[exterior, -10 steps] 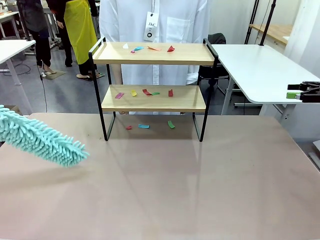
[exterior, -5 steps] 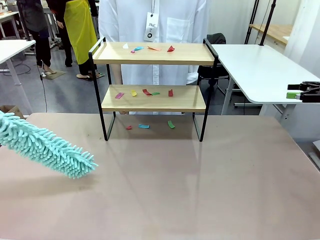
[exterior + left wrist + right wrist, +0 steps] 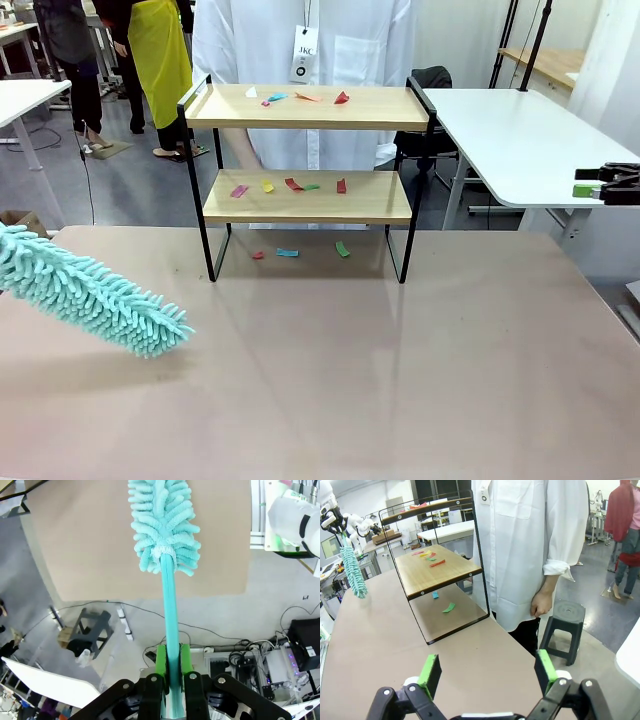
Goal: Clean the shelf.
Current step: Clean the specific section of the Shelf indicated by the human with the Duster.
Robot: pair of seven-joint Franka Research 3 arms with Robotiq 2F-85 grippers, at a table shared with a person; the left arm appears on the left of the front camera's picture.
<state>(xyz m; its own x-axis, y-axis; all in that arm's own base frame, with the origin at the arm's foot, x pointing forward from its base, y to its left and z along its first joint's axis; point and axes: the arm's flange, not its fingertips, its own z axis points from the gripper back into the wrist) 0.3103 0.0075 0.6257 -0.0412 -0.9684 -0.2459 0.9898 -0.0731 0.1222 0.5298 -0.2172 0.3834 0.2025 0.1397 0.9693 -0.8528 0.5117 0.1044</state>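
Note:
The shelf (image 3: 380,108) stands at the far side of the brown table, with small coloured paper scraps (image 3: 300,97) on its top board, more scraps on the lower board (image 3: 290,184) and a few on the table beneath it. A teal fluffy duster (image 3: 100,297) hangs low over the table's left part, well short of the shelf. In the left wrist view my left gripper (image 3: 173,665) is shut on the duster's teal handle (image 3: 170,605). My right gripper (image 3: 487,672) stands open and holds nothing, off the table's right side (image 3: 600,184). The right wrist view shows the shelf (image 3: 425,575) and the duster (image 3: 354,570) sideways.
A person in a white coat (image 3: 350,50) stands right behind the shelf, one hand (image 3: 540,602) hanging by the table's far edge. A white table (image 3: 520,140) sits at the right rear and a black stool (image 3: 565,620) on the floor. The brown table (image 3: 400,380) lies bare in front of the shelf.
The duster has moved to the right and slightly lower over the table, then held nearly still. The right gripper has not moved.

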